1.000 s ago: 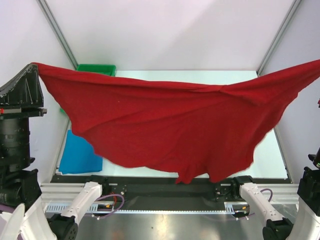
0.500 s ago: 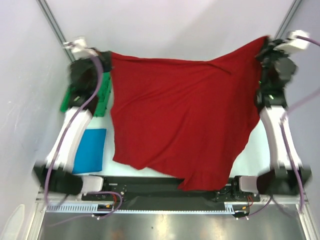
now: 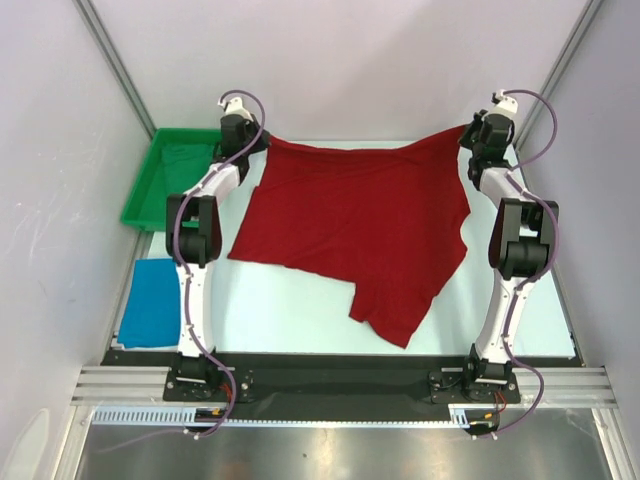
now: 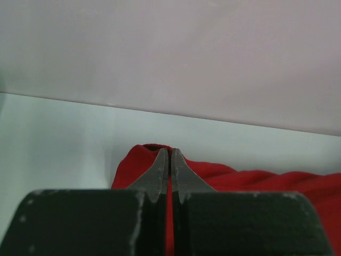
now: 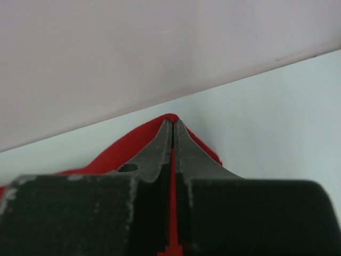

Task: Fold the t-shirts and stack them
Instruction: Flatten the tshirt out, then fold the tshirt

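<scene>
Top external view: we see a deep red t-shirt (image 3: 350, 225) spread wide across the middle of a pale surface (image 3: 300, 315), with its far edge pulled out between two robot arms. The left arm (image 3: 195, 235) reaches to the shirt's far left corner and the right arm (image 3: 520, 240) to its far right corner. The cloth narrows toward us and ends in a loose flap near the front edge, right of centre. A bright blue t-shirt (image 3: 152, 302) lies folded flat at the near left of the surface, on the outer side of the left arm and apart from the red one. A green tray (image 3: 138, 200) sits at the far left corner, beyond the blue shirt. From the left wrist view, we see the left tool (image 4: 169, 154) with its two fingers pressed together and a thin line of red cloth pinched between them; more red cloth bunches just past the tips and runs off to the right. From the right wrist view, the right tool (image 5: 173, 125) is likewise clamped on a red edge, with cloth peaking at its tips. A plain pale wall (image 5: 133, 48) stands behind both.
</scene>
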Robot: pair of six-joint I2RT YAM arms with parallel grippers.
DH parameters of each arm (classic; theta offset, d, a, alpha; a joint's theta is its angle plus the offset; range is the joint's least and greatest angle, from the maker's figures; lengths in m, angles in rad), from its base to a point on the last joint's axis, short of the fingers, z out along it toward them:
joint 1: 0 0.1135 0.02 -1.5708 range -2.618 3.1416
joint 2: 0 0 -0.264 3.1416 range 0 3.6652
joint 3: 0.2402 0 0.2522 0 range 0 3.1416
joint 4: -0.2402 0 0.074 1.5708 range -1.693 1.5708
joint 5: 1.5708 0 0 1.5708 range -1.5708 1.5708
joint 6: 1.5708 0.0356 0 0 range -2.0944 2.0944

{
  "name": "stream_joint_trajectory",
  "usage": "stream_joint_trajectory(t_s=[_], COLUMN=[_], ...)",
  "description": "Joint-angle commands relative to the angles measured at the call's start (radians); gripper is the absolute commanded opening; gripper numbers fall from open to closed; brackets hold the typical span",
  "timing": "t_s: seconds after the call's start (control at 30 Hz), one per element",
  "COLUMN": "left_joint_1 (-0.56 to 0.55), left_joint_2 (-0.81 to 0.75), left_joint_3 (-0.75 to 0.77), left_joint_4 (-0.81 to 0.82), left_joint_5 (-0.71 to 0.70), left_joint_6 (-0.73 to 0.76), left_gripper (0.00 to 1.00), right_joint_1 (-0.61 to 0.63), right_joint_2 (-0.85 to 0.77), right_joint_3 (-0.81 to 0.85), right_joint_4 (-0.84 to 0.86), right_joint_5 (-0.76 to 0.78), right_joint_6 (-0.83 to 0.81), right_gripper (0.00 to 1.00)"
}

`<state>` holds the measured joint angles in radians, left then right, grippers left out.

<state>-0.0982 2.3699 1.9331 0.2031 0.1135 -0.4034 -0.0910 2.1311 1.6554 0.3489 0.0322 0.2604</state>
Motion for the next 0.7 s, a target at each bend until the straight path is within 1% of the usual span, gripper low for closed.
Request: stream_joint_trajectory(t_s=[0.0, 0.17, 0.27, 0.3, 0.5, 0.57, 0.67], left_joint_1=[0.020, 0.043, 0.060, 0.066, 0.086, 0.092, 0.095], left_joint_2=[0.053, 0.088, 0.083, 0.086, 0.094, 0.088, 0.065], left_joint_3=[0.119, 0.095, 0.061, 0.061, 0.081, 0.078, 0.043], left_joint_4=[0.087, 0.120, 0.137, 0.134, 0.042, 0.004, -0.024], left_joint_5=[0.043, 0.060, 0.077, 0.086, 0.158, 0.196, 0.245], left_joint_6=[-0.054, -0.109, -0.135, -0.140, -0.158, -0.187, -0.221], left_gripper=[0.00, 0.00, 0.00, 0.00, 0.00, 0.00, 0.00], right_joint_1=[-0.004, 0.000, 0.011, 0.013, 0.017, 0.017, 0.017], right_joint_2=[0.023, -0.016, -0.083, -0.129, -0.293, -0.353, -0.418], right_joint_3=[0.083, 0.031, -0.043, -0.069, -0.258, -0.319, -0.361], right_joint_4=[0.062, 0.019, -0.011, -0.020, -0.111, -0.132, -0.182], right_joint_5=[-0.023, -0.023, -0.002, 0.015, 0.050, 0.051, 0.061], right_joint_6=[0.004, 0.022, 0.023, 0.030, 0.108, 0.138, 0.151], right_gripper=[0.00, 0.00, 0.00, 0.00, 0.00, 0.00, 0.00])
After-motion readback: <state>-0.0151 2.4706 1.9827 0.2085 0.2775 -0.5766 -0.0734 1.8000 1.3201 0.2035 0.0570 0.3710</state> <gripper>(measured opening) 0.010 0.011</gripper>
